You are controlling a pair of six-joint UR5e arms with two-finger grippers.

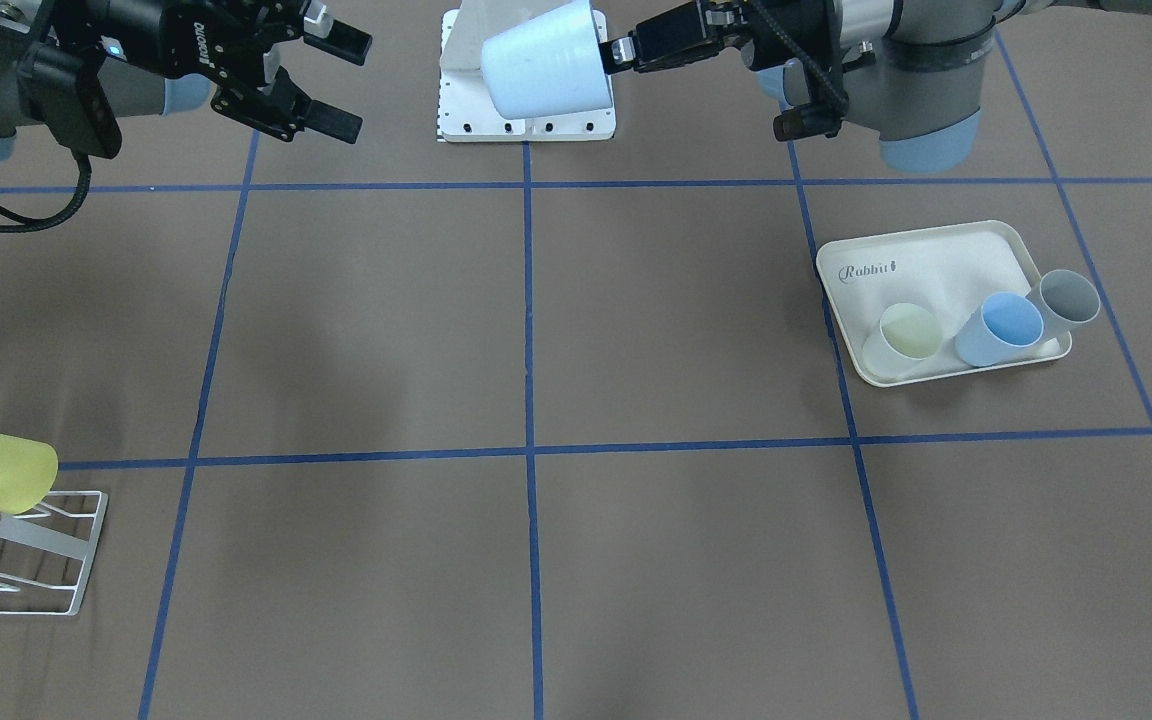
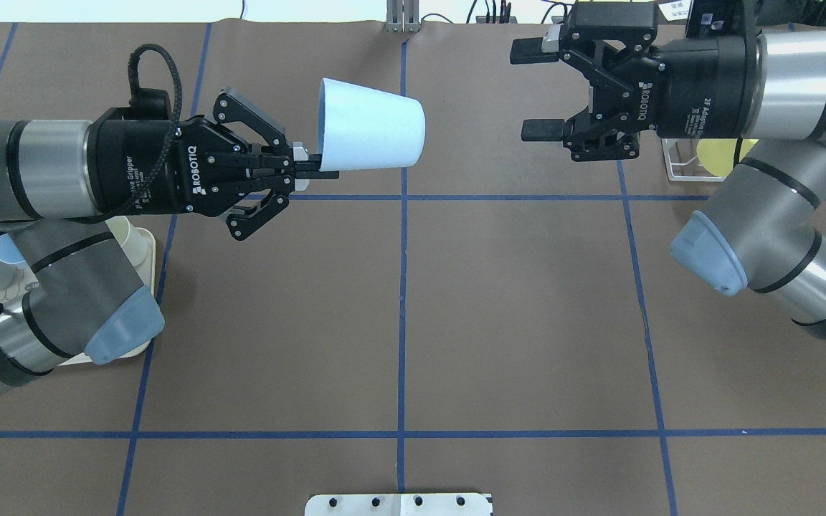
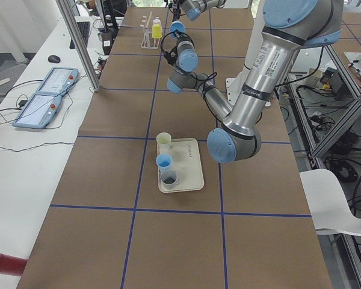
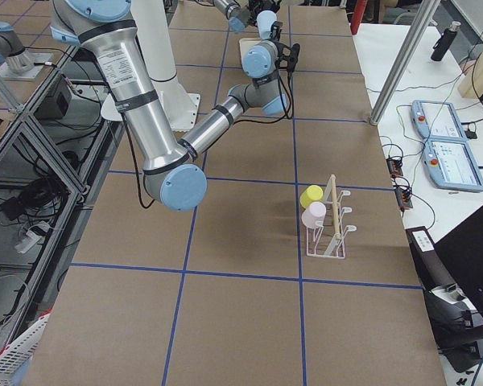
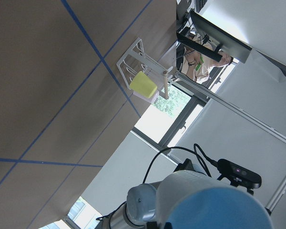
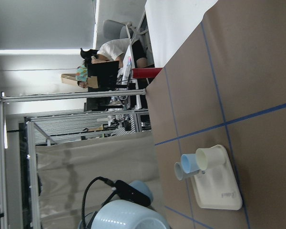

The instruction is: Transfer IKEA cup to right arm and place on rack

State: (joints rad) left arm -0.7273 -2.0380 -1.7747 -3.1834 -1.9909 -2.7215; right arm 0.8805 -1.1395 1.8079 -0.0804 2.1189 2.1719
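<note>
One stage complete: left gripper [image 2: 312,166] clamps the rim of the cup [image 2: 370,135], aloft at mid-table. Right gripper [image 2: 535,90], jaws spread, stands well apart to its right. Handover and placement on the rack [image 4: 332,233] outstanding.

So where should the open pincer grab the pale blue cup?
Probably around the narrow closed end of the cup, coming in from the robot's right. The cup is held sideways, the left pincer pinches its rim, and the free bottom end points toward the open right pincer.
</note>
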